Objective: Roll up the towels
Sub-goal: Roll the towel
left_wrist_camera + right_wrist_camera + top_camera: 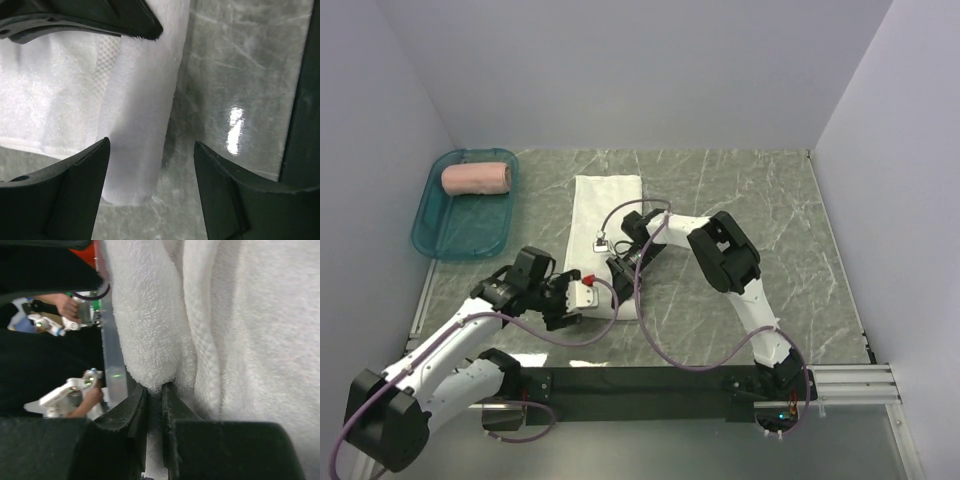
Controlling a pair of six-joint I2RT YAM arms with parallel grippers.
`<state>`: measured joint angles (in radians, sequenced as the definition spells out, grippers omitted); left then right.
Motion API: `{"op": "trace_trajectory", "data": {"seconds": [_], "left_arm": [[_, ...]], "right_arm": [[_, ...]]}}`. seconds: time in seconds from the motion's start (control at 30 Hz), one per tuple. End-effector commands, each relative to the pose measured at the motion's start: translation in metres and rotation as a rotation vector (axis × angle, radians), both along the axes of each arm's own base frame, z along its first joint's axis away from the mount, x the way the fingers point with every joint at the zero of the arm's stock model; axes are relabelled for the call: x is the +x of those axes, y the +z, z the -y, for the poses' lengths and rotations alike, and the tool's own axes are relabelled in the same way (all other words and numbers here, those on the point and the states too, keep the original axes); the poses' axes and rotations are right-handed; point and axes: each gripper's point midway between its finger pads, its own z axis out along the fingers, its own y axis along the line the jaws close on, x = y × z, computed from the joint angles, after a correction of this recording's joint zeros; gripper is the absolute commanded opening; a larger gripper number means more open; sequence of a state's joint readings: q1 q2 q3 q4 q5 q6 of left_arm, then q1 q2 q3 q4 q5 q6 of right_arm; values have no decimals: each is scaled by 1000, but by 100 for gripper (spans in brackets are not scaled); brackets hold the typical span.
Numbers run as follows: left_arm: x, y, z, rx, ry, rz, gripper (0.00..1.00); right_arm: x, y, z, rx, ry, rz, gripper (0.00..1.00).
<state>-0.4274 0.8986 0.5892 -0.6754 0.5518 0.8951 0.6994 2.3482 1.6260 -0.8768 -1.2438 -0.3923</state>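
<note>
One of the two towels reads as finished: the salmon-pink towel (477, 179) lies rolled in the teal tray (460, 228) at the far left of the counter (720, 190), and I judge that it needs no further handling. Moving right, the left gripper (151, 146) stands released, jaws spread, with the turned-up near end of the white towel (607, 205) lying between them but not pinched. The white towel lies at the centre of the counter, running lengthwise away from the arm bases. Its far portion is flat and unrolled, and only the near end is gathered into a first thick fold. Further right, the right gripper (155, 390) is clenched on that near end, with a tuck of cloth caught between its closed fingers. Assessment: the second roll is barely begun. Work left: carry the roll along the whole flat length. Whether the white towel then goes in the tray, I cannot tell.
</note>
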Motion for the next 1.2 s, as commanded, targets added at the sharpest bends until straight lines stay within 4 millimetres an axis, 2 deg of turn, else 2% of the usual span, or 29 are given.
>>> {"op": "trace_trajectory", "data": {"seconds": [0.0, 0.03, 0.1, 0.2, 0.27, 0.3, 0.37, 0.4, 0.43, 0.5, 0.53, 0.6, 0.63, 0.67, 0.7, 0.73, 0.8, 0.83, 0.87, 0.9, 0.93, 0.97, 1.0, 1.03, 1.07, 1.1, 1.17], "left_arm": [[28, -9, 5, 56, 12, 147, 73], [27, -18, 6, 74, 14, 157, 73], [34, -21, 14, 70, 4, 202, 74], [25, -49, 13, 155, -56, 177, 70], [17, -71, 3, 230, -76, 117, 59], [13, -78, -1, 260, -71, 87, 42], [2, -90, -9, 312, -63, -11, 30], [-2, -92, -10, 314, -37, -49, 24], [-2, -88, -9, 308, -33, -70, 21], [-7, -86, -8, 309, -59, -109, 14], [-6, -80, -5, 308, -69, -127, 13], [-28, -85, -8, 337, -98, -273, 10], [-27, -81, -5, 334, -99, -301, 10], [-33, -87, -6, 350, -90, -368, 9], [-37, -87, -7, 349, -69, -418, 8], [-33, -84, -2, 322, -51, -447, 8], [-37, -88, -3, 344, -20, -541, 7], [-30, -82, 2, 322, -10, -561, 6], [-31, -86, 1, 337, 2, -611, 6], [-33, -84, -1, 351, 11, -655, 6], [-23, -81, 2, 342, 30, -664, 6], [-24, -86, 0, 355, 36, -713, 6], [-21, -87, -1, 361, 45, -735, 6], [-12, -85, -3, 358, 67, -750, 6], [-11, -91, -5, 371, 77, -793, 6], [-7, -92, -7, 368, 84, -812, 6], [15, -90, -6, 339, 122, -853, 5]], "right_arm": [[-14, -48, 23, -216, 42, -21, 0], [-12, -51, 23, -228, 34, -37, 0], [-12, -53, 22, -237, 37, -60, 0], [-11, -56, 22, -241, 47, -68, 0], [-9, -57, 22, -247, 47, -46, 0], [-8, -58, 24, -276, 32, -48, 0], [4, -55, 24, -285, 3, 12, 2], [6, -53, 27, -307, -20, 11, 12], [16, -43, 25, -288, -44, 64, 16], [30, -33, 34, -303, -100, 100, 28], [40, -13, 35, -276, -128, 155, 32], [62, 0, 46, -287, -191, 255, 39], [79, 24, 46, -246, -235, 358, 42], [89, 32, 49, -248, -264, 417, 45], [105, 31, 61, -311, -307, 508, 45], [117, 50, 63, -301, -341, 601, 45], [136, 58, 80, -360, -407, 701, 45], [144, 80, 82, -320, -457, 761, 45], [146, 88, 89, -312, -486, 777, 45], [142, 85, 98, -330, -496, 788, 45], [144, 102, 105, -306, -527, 837, 45], [137, 98, 114, -321, -526, 840, 45], [134, 101, 119, -312, -518, 867, 44], [130, 117, 124, -283, -533, 910, 43], [124, 120, 126, -269, -526, 922, 41], [114, 114, 132, -268, -489, 932, 34], [91, 109, 141, -279, -400, 934, 24]]}}
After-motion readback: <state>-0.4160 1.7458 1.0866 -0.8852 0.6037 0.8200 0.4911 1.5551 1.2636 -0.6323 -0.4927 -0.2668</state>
